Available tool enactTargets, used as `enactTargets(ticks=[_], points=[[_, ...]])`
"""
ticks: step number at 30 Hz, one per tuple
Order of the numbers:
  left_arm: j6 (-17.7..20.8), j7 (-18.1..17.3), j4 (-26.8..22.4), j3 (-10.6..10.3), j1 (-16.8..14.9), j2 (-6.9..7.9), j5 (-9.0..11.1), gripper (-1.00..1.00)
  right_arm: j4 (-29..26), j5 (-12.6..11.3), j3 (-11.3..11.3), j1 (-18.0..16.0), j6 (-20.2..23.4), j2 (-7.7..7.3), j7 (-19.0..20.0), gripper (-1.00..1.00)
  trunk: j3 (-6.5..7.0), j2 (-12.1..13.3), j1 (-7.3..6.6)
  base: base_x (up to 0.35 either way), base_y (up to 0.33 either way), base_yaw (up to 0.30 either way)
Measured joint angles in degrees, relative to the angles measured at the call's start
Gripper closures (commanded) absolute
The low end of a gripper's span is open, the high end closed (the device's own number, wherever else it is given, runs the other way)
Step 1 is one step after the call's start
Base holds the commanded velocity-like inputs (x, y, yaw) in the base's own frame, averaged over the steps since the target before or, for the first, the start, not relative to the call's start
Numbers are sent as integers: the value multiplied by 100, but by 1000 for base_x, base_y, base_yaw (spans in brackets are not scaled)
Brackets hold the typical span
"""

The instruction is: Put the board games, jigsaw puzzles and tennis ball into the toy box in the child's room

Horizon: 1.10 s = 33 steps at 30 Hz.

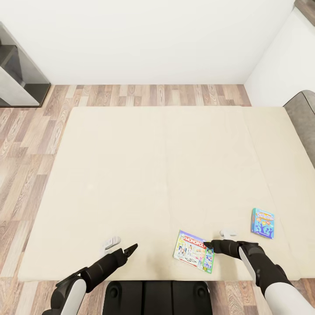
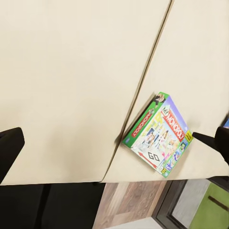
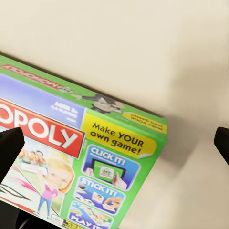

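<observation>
On the beige bed [image 1: 131,175], near its front edge, lies the green MONOPOLY board game [image 1: 192,257], flat and lid up. A smaller blue board game [image 1: 262,222] rests further right. My right gripper [image 1: 208,245] is open at the MONOPOLY box's far right corner; in the right wrist view [image 3: 114,145] one fingertip [image 3: 9,148] hangs over the lid and the other lies beyond the box edge. My left gripper [image 1: 130,250] is open over bare mattress, left of the box [image 2: 157,136]. The toy box, table, jigsaw puzzles and tennis ball are out of view.
A grey headboard [image 1: 304,118] borders the bed on the right. Wood floor [image 1: 26,144] runs along the left and far sides, with a dark grey and white unit [image 1: 17,74] at the far left. My black base [image 1: 157,297] abuts the bed's front edge.
</observation>
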Motion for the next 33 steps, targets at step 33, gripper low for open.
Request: enactTargets(ticks=[33], points=[[-1,7,4,-2,0,0,0,-100,1,-4,2,-30,-4,1,17,-100,0,0,0,0,0,0]])
